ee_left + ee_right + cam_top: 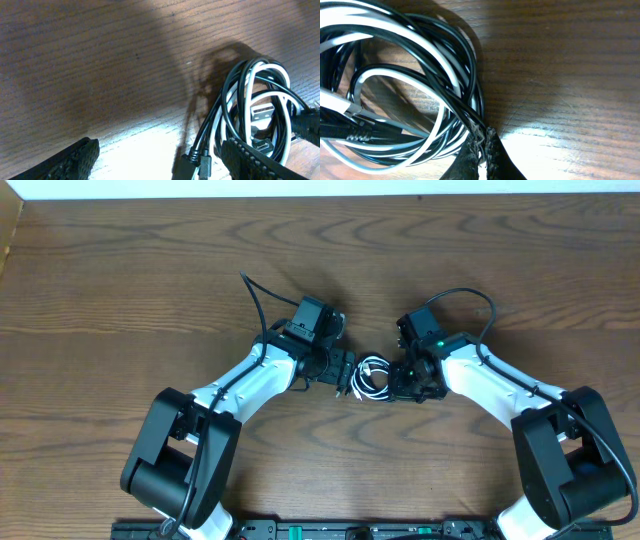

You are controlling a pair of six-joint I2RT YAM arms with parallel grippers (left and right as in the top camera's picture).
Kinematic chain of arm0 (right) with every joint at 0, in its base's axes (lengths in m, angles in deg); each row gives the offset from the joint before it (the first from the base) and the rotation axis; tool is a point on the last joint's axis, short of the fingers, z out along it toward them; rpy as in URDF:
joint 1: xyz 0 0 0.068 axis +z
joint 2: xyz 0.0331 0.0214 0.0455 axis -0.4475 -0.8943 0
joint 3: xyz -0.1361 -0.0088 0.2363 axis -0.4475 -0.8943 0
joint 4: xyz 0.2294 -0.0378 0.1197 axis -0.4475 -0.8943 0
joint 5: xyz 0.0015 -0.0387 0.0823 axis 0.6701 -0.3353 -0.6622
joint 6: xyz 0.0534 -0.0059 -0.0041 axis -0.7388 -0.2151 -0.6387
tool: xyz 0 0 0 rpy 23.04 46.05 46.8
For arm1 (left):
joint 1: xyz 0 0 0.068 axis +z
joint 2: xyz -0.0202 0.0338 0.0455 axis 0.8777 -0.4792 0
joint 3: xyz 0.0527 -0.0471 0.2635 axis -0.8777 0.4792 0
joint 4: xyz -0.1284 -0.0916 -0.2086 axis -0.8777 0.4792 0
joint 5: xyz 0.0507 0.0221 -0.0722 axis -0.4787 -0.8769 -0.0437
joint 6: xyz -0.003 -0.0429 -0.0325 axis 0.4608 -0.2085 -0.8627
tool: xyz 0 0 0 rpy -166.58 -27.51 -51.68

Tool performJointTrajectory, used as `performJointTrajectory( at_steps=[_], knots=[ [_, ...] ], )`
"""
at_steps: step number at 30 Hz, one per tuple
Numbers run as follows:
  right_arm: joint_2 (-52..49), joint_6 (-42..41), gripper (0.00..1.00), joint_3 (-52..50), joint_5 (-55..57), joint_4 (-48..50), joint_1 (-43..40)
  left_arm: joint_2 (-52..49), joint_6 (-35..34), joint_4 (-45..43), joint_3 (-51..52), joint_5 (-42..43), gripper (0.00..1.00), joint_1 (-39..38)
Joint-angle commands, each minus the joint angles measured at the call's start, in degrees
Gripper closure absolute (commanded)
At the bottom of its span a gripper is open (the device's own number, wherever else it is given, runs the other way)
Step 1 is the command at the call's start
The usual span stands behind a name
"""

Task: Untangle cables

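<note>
Overhead view: brown wood-grain worktop (120, 270) filling the frame, pale strip along the far edge. Left arm (240, 380) and right arm (500, 385), white with black joints, angled inward from the near edge toward the middle. Left claw (345, 375) and right claw (405, 380) facing each other there, just beside one another, with the cables (374, 375) bundled between them as a small coil on the wood.

Left wrist view: left claw (162, 157) spread wide, one dark ribbed finger low at the left, the other low at the right, bare wood between. Coil lying at the right-hand finger, partly overlapping it. White cable (280, 75) and black cable (235, 80) looped together in long ovals, strands crossing. Silver USB plug (262, 112) lying inside the loops. Two small plug ends (195, 161) side by side at the bottom of the bundle, just left of that right-hand finger. Dark shadow of the coil thrown leftward on the wood.

Right wrist view: right claw (482, 147) with tips pressed together, clamped on black cable strands at the lower right edge of the coil. White and black loops nested and fanning up and left from the pinch, resting on the worktop.
</note>
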Motion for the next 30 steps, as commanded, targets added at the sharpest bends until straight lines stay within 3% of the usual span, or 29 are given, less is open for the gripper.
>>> performJointTrajectory(
  at_steps=[1, 8, 14, 30],
  knots=[
    [-0.85, 4.66, 0.99, -0.68, 4.33, -0.85, 0.70, -0.96, 0.13, -0.50, -0.83, 0.50, 0.17, 0.02],
    [-0.85, 4.76, 0.99, -0.68, 3.30, 1.84, 0.74, -0.96, -0.72, -4.35, -0.83, 0.70, 0.16, 0.02],
    [-0.85, 12.20, 0.99, -0.68, -8.44, 4.52, 0.74, -0.96, -2.54, -5.77, -0.83, 0.68, 0.16, 0.02],
    [-0.85, 15.98, 0.99, -0.66, -8.81, 5.60, 4.42, -0.98, -2.47, -6.40, -0.79, -1.11, 0.16, 0.02]
  ],
)
